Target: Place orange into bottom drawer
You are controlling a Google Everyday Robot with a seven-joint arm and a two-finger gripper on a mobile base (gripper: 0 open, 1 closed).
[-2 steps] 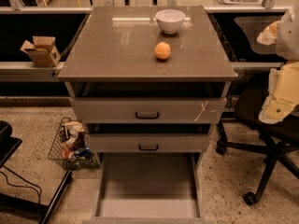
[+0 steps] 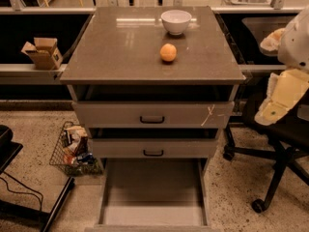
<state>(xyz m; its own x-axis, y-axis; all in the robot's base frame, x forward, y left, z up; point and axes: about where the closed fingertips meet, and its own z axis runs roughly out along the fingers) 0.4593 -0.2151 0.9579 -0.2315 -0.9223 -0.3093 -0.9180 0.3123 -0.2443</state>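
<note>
The orange [image 2: 168,52] sits on the grey cabinet top [image 2: 120,47], just in front of a white bowl [image 2: 176,21]. The bottom drawer [image 2: 152,187] is pulled out towards me and its flat grey floor is bare. The two upper drawers with black handles [image 2: 152,119] are pushed in. My gripper [image 2: 276,105], cream-coloured below a white arm segment, hangs at the right edge of the view, beside the cabinet higher than its top. It is well to the right of the orange and holds nothing that I can see.
A black office chair [image 2: 275,144] stands right of the cabinet, under my arm. A wire basket of items [image 2: 72,151] sits on the floor at the left. A cardboard box [image 2: 42,52] rests on a ledge at the left. A black base [image 2: 14,178] is at the lower left.
My arm at the right has shifted slightly left. The orange, the bowl and the drawers have not moved.
</note>
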